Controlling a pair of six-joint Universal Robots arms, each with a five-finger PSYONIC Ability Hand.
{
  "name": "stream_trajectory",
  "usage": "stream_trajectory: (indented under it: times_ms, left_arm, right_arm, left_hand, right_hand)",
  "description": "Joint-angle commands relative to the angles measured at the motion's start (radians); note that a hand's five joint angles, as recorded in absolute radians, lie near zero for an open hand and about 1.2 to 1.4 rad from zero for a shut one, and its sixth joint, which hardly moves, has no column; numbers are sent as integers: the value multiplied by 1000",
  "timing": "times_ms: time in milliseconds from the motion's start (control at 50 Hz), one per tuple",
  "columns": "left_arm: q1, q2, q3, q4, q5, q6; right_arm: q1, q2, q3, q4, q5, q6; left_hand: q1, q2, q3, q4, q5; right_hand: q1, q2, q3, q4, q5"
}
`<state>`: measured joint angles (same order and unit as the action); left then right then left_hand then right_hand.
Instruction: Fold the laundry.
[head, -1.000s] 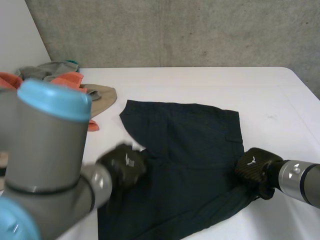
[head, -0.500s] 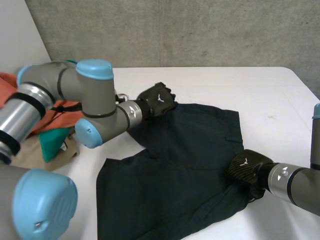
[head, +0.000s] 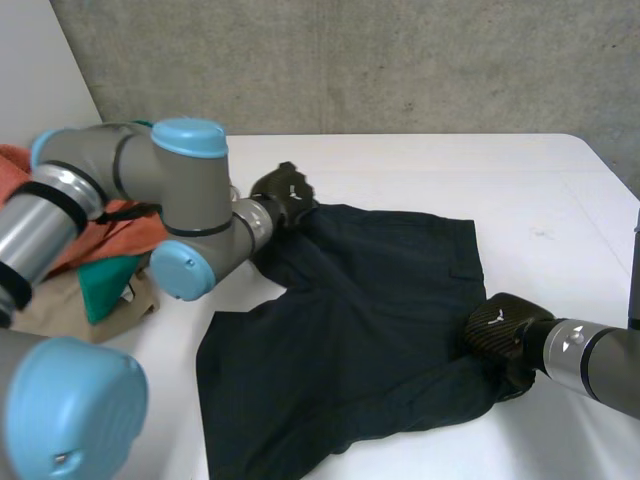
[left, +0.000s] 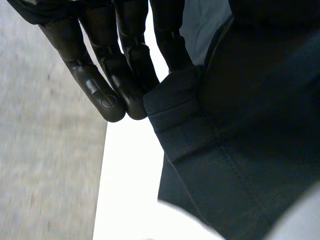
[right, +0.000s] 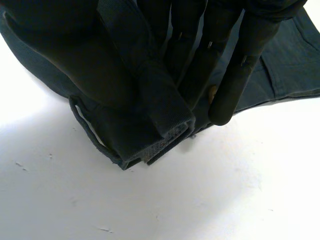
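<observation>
The dark shorts (head: 370, 310) lie spread on the white counter (head: 520, 190), beside a heap of clothes (head: 95, 265) (orange, green and tan). The left hand (head: 283, 190) pinches their far corner (left: 172, 92) at its nearly straight fingertips (left: 105, 100). The right hand (head: 498, 335) holds the near right edge, a folded hem (right: 150, 125) clamped between thumb and fingers (right: 235, 75).

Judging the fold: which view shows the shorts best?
Head view: most of the shorts is visible. Left wrist view shows a corner the left hand pinches; right wrist view, a bunched edge the right hand grips.
</observation>
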<state>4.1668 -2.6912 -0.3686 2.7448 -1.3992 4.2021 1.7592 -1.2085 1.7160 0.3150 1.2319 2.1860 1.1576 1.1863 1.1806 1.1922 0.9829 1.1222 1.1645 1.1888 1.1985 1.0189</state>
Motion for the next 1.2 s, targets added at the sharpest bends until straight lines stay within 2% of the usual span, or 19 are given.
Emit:
stream_trajectory:
  times_ms: [20,120,200,240,260,280,320,340,440,500,600,680,820,940,1040,1120,1180,1200]
  left_arm:
    - [36,218,-330,7,-106,-11]
    - [64,306,-510,76,-147,-56]
    - [70,301,-556,53,-219,-115]
    - [70,301,-561,26,-242,-148]
    - [67,306,-561,6,-259,-181]
    - [67,310,-561,-5,-265,-200]
    - [67,339,-558,-17,-274,-252]
    - [70,353,-561,-17,-276,-267]
    - [98,473,-596,-27,-271,-393]
    - [116,600,-691,-43,-259,-503]
    - [99,743,-848,-86,-242,-593]
    - [35,850,-1018,-132,-241,-671]
    - [-89,967,-1246,-137,-238,-777]
    - [-195,956,-1349,-103,-256,-838]
    - [-235,867,-1340,-67,-288,-858]
    - [-249,811,-1310,-28,-319,-843]
    - [-246,781,-1284,22,-360,-821]
    - [-244,777,-1279,30,-371,-817]
  right_arm:
    - [16,-5,11,0,0,0]
    - [43,-31,19,4,0,4]
    - [65,-52,19,3,0,20]
    - [71,-60,17,1,0,27]
    - [78,-68,14,0,0,37]
    - [83,-69,11,0,0,43]
    - [94,-75,2,-2,0,64]
    - [97,-75,-1,-4,-2,73]
    - [123,-75,-29,-16,-20,150]
    - [135,-71,-55,-43,-41,218]
    - [138,-52,-122,-108,-48,389]
    - [131,3,-188,-151,-45,547]
    - [118,84,-253,-172,7,708]
    - [123,109,-250,-220,64,781]
    - [126,102,-224,-273,93,811]
    - [134,87,-204,-270,96,808]
    - [131,60,-190,-251,95,787]
    - [129,53,-187,-244,93,775]
  left_hand:
    - [239,210,216,204,239]
    - [239,210,216,204,239]
    - [222,193,199,187,222]
    - [-114,-143,-137,-149,-114]
    - [-570,-598,-593,-604,-569]
    - [-775,-803,-798,-809,-775]
    - [-978,-1007,-1001,-1013,-978]
    - [-982,-1011,-1005,-1017,-982]
    - [-982,-1011,-1005,-1017,-982]
    - [-962,-991,-985,-996,-962]
    - [-962,-990,-985,-996,-962]
    - [-962,-990,-985,-996,-962]
    - [-962,-990,-985,-996,-962]
    - [-962,-990,-985,-996,-962]
    - [-938,-967,-961,-973,-938]
    - [-757,-786,-780,-792,-757]
    - [33,5,10,-1,34]
    - [234,205,211,199,234]
  right_hand:
    - [274,232,207,198,203]
    - [274,232,207,198,203]
    - [274,232,207,198,203]
    - [274,232,207,198,203]
    - [274,232,207,198,203]
    - [274,232,207,198,203]
    - [274,232,207,198,203]
    - [274,232,207,198,203]
    - [274,232,207,198,203]
    - [274,232,207,198,203]
    - [274,232,207,198,203]
    - [274,232,207,198,203]
    - [274,232,207,198,203]
    - [274,232,207,198,203]
    - [274,232,207,198,203]
    - [274,232,207,198,203]
    - [274,232,207,198,203]
    - [274,232,207,198,203]
